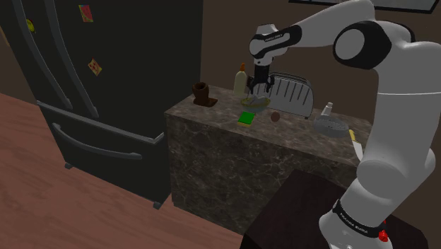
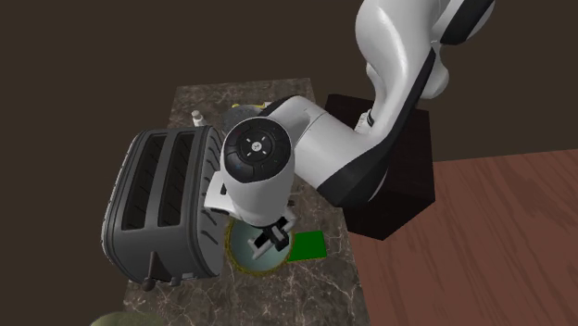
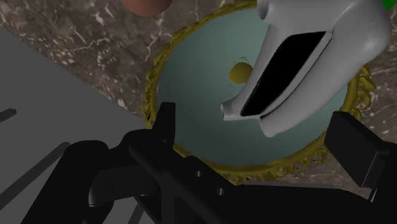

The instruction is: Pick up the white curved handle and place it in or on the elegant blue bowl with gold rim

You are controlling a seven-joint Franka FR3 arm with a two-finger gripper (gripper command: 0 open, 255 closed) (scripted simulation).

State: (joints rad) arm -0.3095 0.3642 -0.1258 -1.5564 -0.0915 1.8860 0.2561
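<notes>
Placement is looking done: white handle [image 3: 356, 38] is lying in the blue bowl [image 3: 191, 108], my gripper [image 3: 256, 121] hovering open, empty.

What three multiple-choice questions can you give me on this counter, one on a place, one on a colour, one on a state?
1. Where does the bowl stand?
A. in a sink
B. on the counter beside the toaster
C. on a chair

2. What colour is the flat square near the bowl?
A. red
B. yellow
C. green

3. How is the claw?
A. open
B. shut on the square
C. shut on nothing, fingers meeting

Answers:
1 B, the bowl sits on the counter right beside the toaster.
2 C, the square shows bright green.
3 A, its fingers stand apart and do not clasp the handle over the bowl.
</notes>
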